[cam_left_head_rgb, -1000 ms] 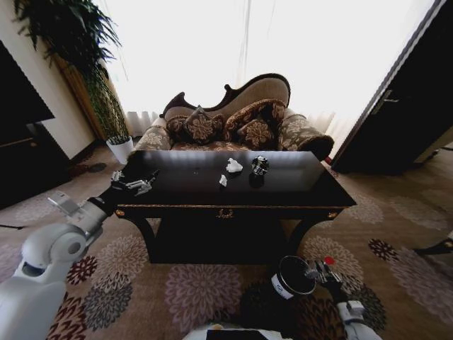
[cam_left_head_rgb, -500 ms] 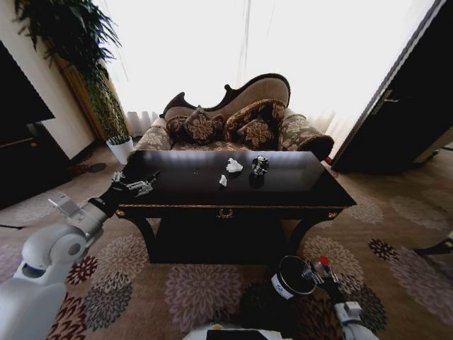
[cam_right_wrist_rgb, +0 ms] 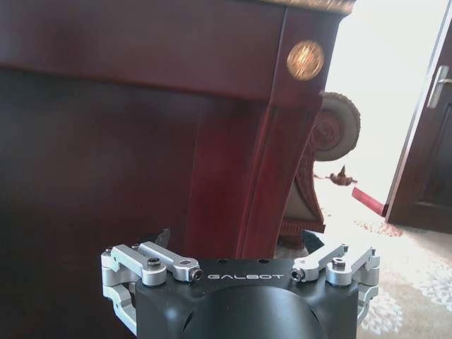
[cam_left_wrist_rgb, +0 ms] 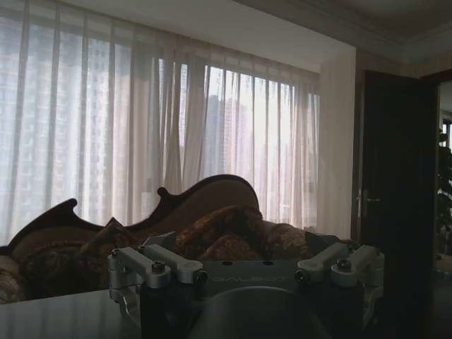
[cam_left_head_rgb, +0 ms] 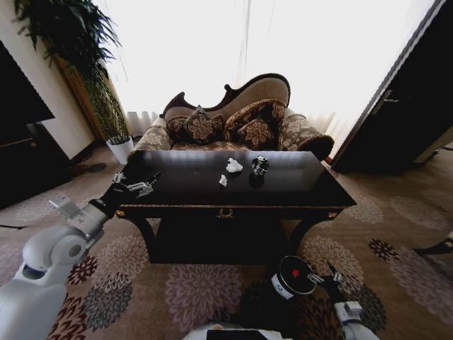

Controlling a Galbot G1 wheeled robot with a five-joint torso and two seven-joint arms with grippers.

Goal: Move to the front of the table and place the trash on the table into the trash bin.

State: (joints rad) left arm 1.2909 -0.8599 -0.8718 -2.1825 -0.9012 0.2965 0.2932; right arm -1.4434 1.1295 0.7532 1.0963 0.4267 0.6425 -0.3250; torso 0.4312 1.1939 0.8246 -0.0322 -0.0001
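1. The right gripper (cam_left_head_rgb: 331, 278) is seen low, just beside the trash bin (cam_left_head_rgb: 291, 278) on the carpet; its jaws are spread wide with nothing between them.
2. A red cap (cam_left_head_rgb: 295, 273) is seen inside the bin.
3. The left gripper (cam_left_head_rgb: 139, 185) is held at the table's (cam_left_head_rgb: 311, 185) left end, jaws open and empty.
4. White paper scraps (cam_left_head_rgb: 233, 166) and a dark crushed object (cam_left_head_rgb: 260, 166) lie mid-table.

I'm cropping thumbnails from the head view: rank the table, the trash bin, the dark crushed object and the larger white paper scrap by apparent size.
1. table
2. trash bin, though it sits nearer the camera
3. dark crushed object and larger white paper scrap: too alike to rank
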